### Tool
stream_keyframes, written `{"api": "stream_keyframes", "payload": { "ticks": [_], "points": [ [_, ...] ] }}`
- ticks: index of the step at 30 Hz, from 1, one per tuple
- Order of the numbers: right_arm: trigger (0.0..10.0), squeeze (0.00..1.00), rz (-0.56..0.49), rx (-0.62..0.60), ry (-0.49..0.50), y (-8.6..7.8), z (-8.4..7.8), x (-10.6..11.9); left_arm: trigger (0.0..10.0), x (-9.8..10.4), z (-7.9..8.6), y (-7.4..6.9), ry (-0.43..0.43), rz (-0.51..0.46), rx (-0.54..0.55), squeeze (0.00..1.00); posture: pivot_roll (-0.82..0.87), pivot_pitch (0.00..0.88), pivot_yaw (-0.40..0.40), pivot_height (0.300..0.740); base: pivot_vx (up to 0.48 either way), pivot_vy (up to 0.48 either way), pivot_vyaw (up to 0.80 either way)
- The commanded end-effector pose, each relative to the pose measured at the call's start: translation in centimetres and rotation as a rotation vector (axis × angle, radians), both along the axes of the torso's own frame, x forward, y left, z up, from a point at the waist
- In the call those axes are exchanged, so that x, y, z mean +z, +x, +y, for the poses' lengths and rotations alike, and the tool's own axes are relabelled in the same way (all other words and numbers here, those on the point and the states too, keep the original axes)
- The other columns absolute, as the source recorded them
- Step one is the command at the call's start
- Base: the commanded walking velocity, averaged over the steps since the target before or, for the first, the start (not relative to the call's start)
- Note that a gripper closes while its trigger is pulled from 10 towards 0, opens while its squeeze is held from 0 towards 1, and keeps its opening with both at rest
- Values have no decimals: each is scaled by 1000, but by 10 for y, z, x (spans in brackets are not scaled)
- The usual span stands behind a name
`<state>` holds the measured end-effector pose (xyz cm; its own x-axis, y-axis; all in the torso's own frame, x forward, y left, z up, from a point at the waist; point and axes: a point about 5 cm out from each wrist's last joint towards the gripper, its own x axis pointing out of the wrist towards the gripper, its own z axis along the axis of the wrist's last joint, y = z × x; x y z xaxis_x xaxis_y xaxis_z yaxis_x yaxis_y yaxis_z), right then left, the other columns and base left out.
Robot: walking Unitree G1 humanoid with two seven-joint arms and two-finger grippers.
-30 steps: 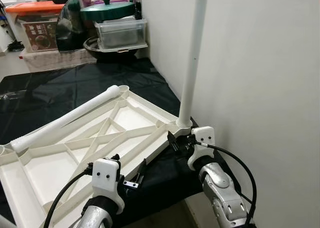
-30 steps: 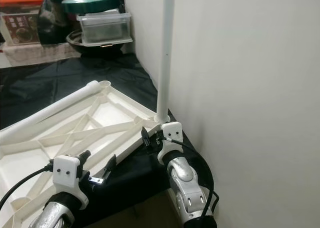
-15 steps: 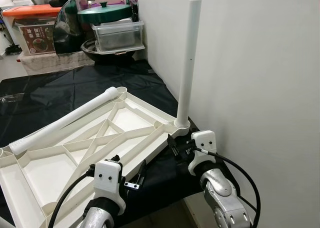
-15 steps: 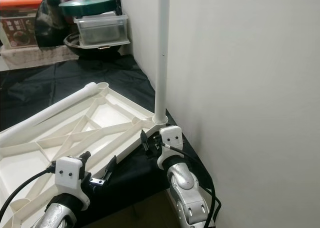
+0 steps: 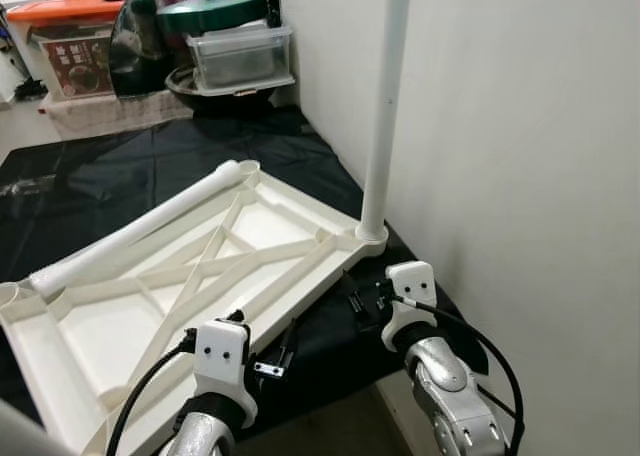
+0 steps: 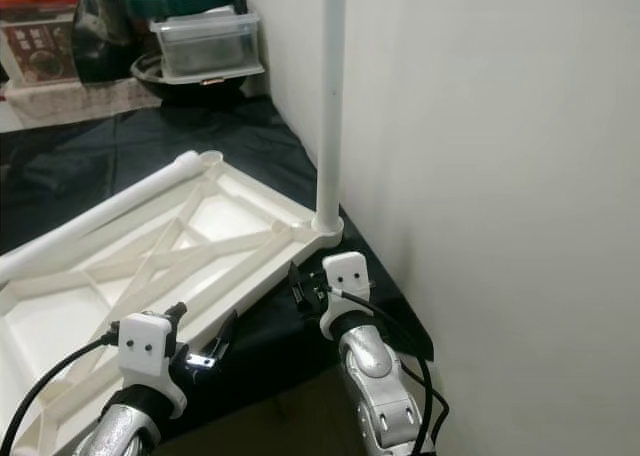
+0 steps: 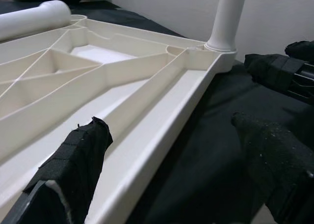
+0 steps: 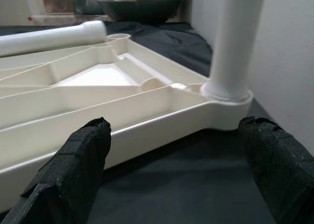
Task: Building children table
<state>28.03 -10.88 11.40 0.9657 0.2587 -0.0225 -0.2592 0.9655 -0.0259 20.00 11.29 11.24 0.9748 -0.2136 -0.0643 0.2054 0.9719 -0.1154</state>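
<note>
Assembly of a child's table stands partway done on a worktop draped in black cloth (image 5: 120,176), set against a white wall (image 5: 520,126). The cream-white plastic tabletop panel (image 5: 130,316) lies upside down, its ribbed underside facing up so the corner sockets are open to receive legs. 1 white tubular plastic leg (image 5: 385,106) stands upright in the corner socket nearest the wall, just beside the worktop's near edge. A 2nd white tubular leg (image 5: 140,226) lies flat along the panel's far rim, one end near an empty round socket (image 5: 247,167) at the far corner, apparently kept within reach for fitting.

The right claw (image 5: 362,303) hovers low over the black cloth, just in front of the seated leg's base and apart from it; its 2 black fingers (image 8: 78,155) are spread wide on either side of the socket and hold nothing. The left claw (image 5: 275,351) sits near the panel's long near rim, its fingers (image 7: 73,160) likewise spread wide with the rim running between them, gripping nothing.

At the back of the room, well apart from the work, sit a dark green pot lid (image 5: 215,11), a clear plastic storage box (image 5: 240,56) and an orange-lidded bin (image 5: 65,11).

Judging by the layout, 1 leg is fitted and the rest remain to be set; the next step probably calls for gripping the panel by its near rim.
</note>
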Motion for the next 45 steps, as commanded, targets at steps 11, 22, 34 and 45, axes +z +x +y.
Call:
{"api": "stream_keyframes", "payload": {
  "ticks": [11,22,34,45],
  "points": [
    [10000,0,40,45,-55,-1,7,-4,10000,-3,-1,1,2,6,-7,0,-50,0,14,740,-323,0,0],
    [10000,0,100,198,-114,-2,18,-13,10000,-3,-2,3,-5,6,3,0,-82,0,15,740,-339,0,0],
    [10000,0,17,372,-432,-8,34,-17,10000,-5,1,11,-10,6,22,0,-104,0,33,740,-233,0,0],
    [10000,0,-100,544,-825,-13,48,-29,10000,-22,20,11,67,73,103,0,-91,0,24,740,0,0,0]
  ]
}}
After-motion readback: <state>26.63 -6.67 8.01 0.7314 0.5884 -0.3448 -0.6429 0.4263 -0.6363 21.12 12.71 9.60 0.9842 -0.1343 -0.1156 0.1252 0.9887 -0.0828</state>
